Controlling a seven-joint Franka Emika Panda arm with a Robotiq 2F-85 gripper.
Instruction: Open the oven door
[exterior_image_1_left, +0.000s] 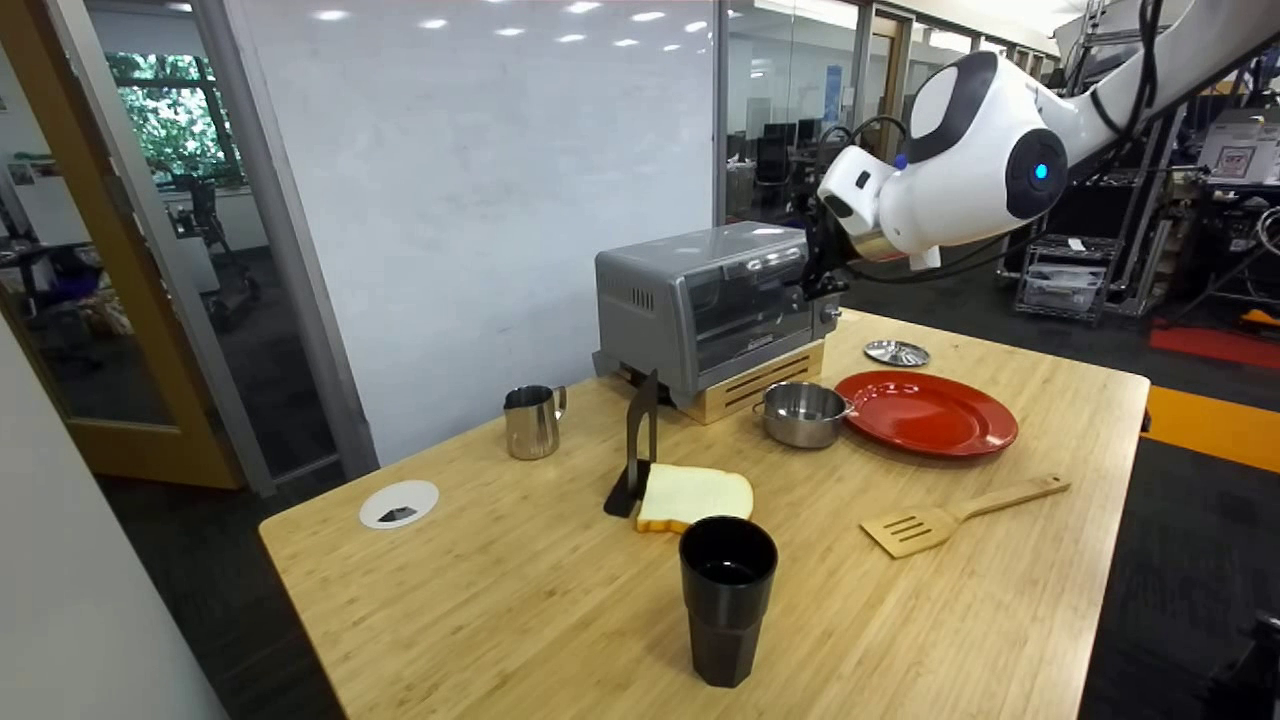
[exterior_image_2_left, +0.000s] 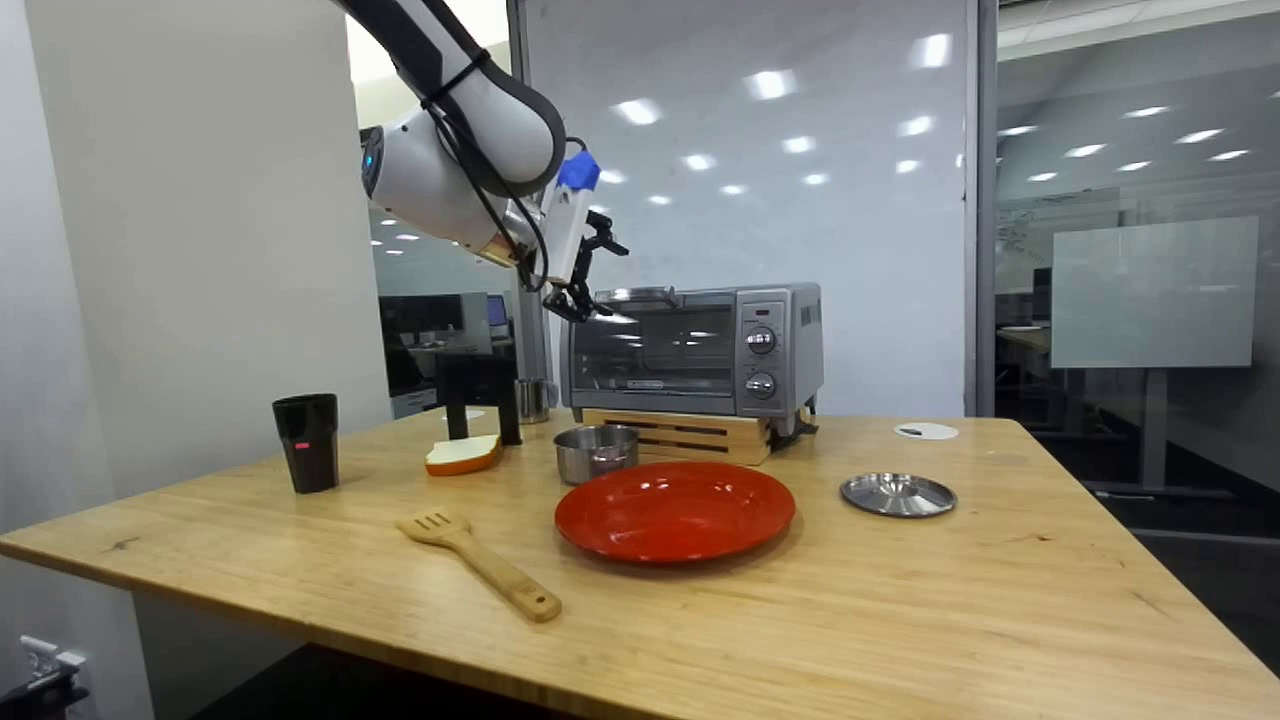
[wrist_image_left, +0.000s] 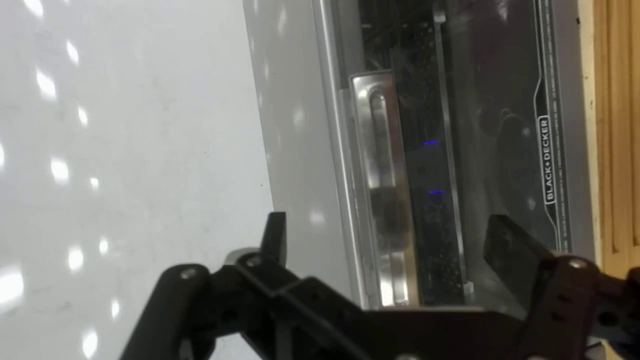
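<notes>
The oven door (exterior_image_2_left: 655, 352), dark glass in a silver frame, is upright and closed on the toaster oven (exterior_image_1_left: 640, 305). Along its top edge runs a shiny metal handle (wrist_image_left: 382, 145). My gripper (exterior_image_2_left: 613, 280) is at handle height in front of the door, toward one end of it. In the wrist view the gripper (wrist_image_left: 386, 222) is wide open, its fingers (wrist_image_left: 515, 260) on either side of the handle with nothing held. One finger lies over the oven's top, the other over the glass. Whether any finger touches the oven, I cannot tell.
The oven rests on a slotted wooden base (exterior_image_2_left: 680, 435). Before it are a steel pot (exterior_image_1_left: 803, 415), a red plate (exterior_image_1_left: 925, 412) and a black stand (exterior_image_2_left: 480, 385). Bread (exterior_image_1_left: 695, 495), a wooden spatula (exterior_image_2_left: 485, 565), a black cup (exterior_image_1_left: 728, 600) and a steel pitcher (exterior_image_1_left: 532, 425) share the table.
</notes>
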